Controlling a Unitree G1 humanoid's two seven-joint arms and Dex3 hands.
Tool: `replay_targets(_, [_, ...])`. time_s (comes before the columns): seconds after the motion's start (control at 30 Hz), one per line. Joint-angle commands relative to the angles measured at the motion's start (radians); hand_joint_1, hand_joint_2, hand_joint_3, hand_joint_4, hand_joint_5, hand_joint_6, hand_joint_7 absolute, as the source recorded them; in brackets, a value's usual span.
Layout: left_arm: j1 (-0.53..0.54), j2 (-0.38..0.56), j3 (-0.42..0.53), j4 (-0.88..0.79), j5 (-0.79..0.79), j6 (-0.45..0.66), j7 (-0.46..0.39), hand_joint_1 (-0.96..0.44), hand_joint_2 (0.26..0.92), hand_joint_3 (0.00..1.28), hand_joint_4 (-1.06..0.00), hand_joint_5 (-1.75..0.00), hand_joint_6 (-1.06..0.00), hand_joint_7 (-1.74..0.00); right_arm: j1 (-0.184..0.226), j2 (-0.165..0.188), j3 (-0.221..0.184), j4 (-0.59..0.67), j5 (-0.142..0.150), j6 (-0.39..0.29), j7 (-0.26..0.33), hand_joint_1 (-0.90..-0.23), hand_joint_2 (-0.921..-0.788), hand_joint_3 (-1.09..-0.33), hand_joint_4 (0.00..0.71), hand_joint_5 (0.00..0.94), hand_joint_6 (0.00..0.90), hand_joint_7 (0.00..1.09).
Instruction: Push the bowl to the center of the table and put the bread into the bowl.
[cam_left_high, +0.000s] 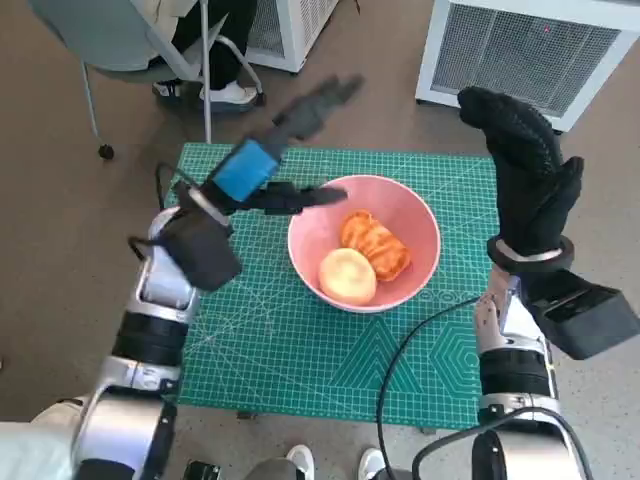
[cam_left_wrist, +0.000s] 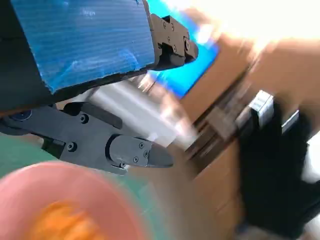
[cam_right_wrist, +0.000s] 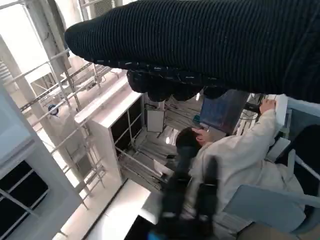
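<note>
Bowl: the pink bowl is round, smooth and matte, with a thick rim; it sits near the middle of the table, slightly toward the far right.
Bowl contents: a golden-orange, ridged, glazed bread lies in the far part, and a pale round bun with a smooth domed top touches it on the near left side.
Table cover: a green cutting mat printed with a fine white grid, diagonals and hexagon outlines; its markings are too small to read.
Left hand: the left hand of hard black plastic with a ribbed blue tape patch hangs above the bowl's left rim, fingers spread apart and holding nothing; one finger is motion-blurred, and in the left wrist view a finger reaches over the bowl's edge.
Right hand: the right hand in a coarse black knit glove is raised over the table's far right corner, well apart from the bowl, fingers loosely extended and empty.
Cable: a black cable curves across the mat near the bowl.
Background: a person in a pale jacket sits at a screen; a grey chair stands beyond the table's far left.
</note>
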Motion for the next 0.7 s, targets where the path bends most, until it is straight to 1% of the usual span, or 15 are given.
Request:
replay_targets(0.03, [0.046,-0.058,0.033,-0.059,-0.077,-0.015,0.026,-0.4,0.921,0.3,-0.27,-0.07,-0.34,-0.11,-0.002,-0.005,-0.005,-0.019,0.012,0.03,-0.003,-0.586,-0.921,-0.755,0.387,0.002,0.223,0.32])
replay_targets(0.17, [0.077,-0.081,0.044,-0.122,-0.109,0.002,0.037,-0.39,0.921,0.33,-0.26,-0.06,-0.31,-0.15,-0.005,-0.005,-0.007,-0.039,0.016,0.053,-0.006,-0.585,-0.921,-0.758,0.387,0.002,0.226,0.32])
replay_targets(0.23, [0.097,-0.088,0.047,-0.164,-0.125,0.026,0.038,-0.4,0.921,0.36,-0.26,-0.03,-0.17,-0.4,-0.005,-0.003,-0.005,-0.057,0.013,0.066,-0.013,-0.584,-0.921,-0.759,0.388,0.002,0.229,0.32])
replay_targets(0.27, [0.107,-0.093,0.047,-0.184,-0.132,0.038,0.039,-0.4,0.921,0.37,-0.26,-0.02,-0.11,-0.51,-0.004,-0.003,-0.004,-0.066,0.011,0.072,-0.017,-0.584,-0.921,-0.759,0.388,0.002,0.23,0.32])
replay_targets(0.37, [0.127,-0.101,0.046,-0.221,-0.14,0.059,0.041,-0.41,0.921,0.38,-0.25,-0.01,-0.04,-0.63,-0.003,-0.001,-0.002,-0.087,0.004,0.088,-0.026,-0.582,-0.921,-0.761,0.388,0.002,0.231,0.32])
replay_targets(0.47, [0.144,-0.113,0.043,-0.246,-0.154,0.071,0.04,-0.42,0.921,0.39,-0.25,0.0,-0.01,-0.66,-0.001,0.001,0.001,-0.111,-0.005,0.104,-0.042,-0.583,-0.921,-0.763,0.388,0.002,0.232,0.32])
replay_targets(0.7, [0.163,-0.137,0.045,-0.276,-0.194,0.098,0.028,-0.45,0.921,0.41,-0.24,0.0,0.0,-0.68,0.002,-0.002,0.01,-0.156,-0.024,0.13,-0.068,-0.578,-0.921,-0.766,0.389,0.002,0.231,0.32])
